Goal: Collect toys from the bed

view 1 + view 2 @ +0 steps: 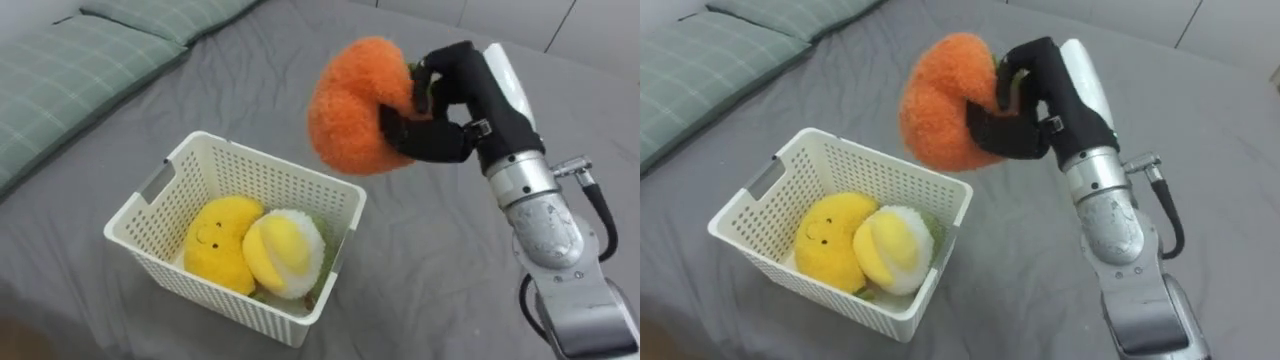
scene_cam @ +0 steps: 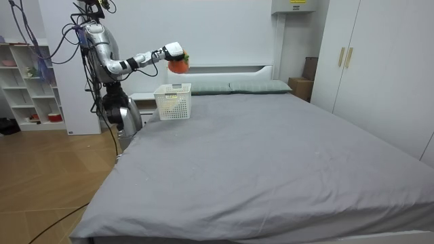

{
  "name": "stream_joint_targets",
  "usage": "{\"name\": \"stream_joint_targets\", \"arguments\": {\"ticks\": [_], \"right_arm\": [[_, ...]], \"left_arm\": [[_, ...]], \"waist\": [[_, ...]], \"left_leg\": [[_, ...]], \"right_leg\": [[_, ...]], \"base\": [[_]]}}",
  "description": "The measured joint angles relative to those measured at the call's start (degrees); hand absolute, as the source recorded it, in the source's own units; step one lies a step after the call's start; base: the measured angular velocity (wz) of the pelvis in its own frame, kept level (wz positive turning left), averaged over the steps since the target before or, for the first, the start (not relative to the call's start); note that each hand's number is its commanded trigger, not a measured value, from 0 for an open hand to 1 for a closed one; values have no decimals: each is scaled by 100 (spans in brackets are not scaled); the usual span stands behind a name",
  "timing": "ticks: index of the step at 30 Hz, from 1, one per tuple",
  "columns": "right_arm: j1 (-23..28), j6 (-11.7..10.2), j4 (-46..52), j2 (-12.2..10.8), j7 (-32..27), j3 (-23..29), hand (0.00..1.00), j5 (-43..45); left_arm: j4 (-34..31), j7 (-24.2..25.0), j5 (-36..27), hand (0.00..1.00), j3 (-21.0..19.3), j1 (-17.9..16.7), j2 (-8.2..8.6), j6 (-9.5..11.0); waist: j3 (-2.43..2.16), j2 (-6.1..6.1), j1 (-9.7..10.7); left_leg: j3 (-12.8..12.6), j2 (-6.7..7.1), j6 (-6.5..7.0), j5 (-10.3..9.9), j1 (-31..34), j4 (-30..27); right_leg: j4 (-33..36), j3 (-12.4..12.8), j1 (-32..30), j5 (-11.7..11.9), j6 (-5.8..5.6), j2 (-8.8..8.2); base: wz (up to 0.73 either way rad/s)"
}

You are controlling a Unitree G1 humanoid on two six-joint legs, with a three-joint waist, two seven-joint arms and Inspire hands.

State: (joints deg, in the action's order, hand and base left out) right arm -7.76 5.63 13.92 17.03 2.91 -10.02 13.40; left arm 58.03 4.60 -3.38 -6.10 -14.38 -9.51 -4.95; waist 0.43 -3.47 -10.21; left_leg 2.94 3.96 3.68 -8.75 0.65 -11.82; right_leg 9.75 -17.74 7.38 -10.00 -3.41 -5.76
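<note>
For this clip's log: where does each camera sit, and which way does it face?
Left eye view: on the robot's head, looking down at the bed; the right arm enters from the right, with the right hand curled round the orange plush toy above the white basket.
Right eye view: same head, slightly aside, same downward look, same arm.
Room view: off the bed's foot, facing the headboard; the whole robot stands at the room view's left.
Shared: all three show toy, hand and basket.

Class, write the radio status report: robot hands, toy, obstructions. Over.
Right robot hand shut on orange plush toy, raised over white basket. Two yellow plush toys inside basket. Path clear.
</note>
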Motion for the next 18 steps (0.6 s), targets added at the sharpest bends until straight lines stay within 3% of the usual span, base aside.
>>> {"name": "stream_joint_targets", "arguments": {"ticks": [3,4,5,6,9,18], "right_arm": [[-8,124,-1,-17,190,-217,58,32],[-13,162,-4,-26,222,-284,26,51],[-14,220,-16,-58,277,-416,6,63],[-14,285,-24,-110,364,-519,0,58],[-14,329,-142,-160,476,-753,0,54],[-15,448,-238,-388,612,-1049,0,254]], "left_arm": [[-5,-4,9,0,73,70,0,-3],[-5,-9,6,0,73,69,-2,-3],[-5,-19,6,0,73,71,-9,-3],[-5,-24,9,0,78,82,-21,-3],[-9,-33,37,0,195,148,-79,-6],[-12,-58,73,0,242,172,-67,-26]], "waist": [[4,-1,-126],[5,-2,-138],[15,-18,-146],[31,-43,-179],[58,-103,-293],[52,-120,-465]], "left_leg": [[18,3,-4,5,-2,15],[26,5,-6,6,-2,16],[46,9,-8,9,0,17],[59,9,-11,12,4,17],[68,12,-11,12,10,7],[186,56,1,23,84,-53]], "right_leg": [[-8,-13,4,0,0,2],[-8,-15,8,0,0,2],[-8,-26,14,0,0,3],[-8,-25,13,0,0,6],[-7,-14,12,0,0,6],[-7,0,3,2,-8,-6]], "base": [[3],[4],[5],[5],[0],[7]]}}
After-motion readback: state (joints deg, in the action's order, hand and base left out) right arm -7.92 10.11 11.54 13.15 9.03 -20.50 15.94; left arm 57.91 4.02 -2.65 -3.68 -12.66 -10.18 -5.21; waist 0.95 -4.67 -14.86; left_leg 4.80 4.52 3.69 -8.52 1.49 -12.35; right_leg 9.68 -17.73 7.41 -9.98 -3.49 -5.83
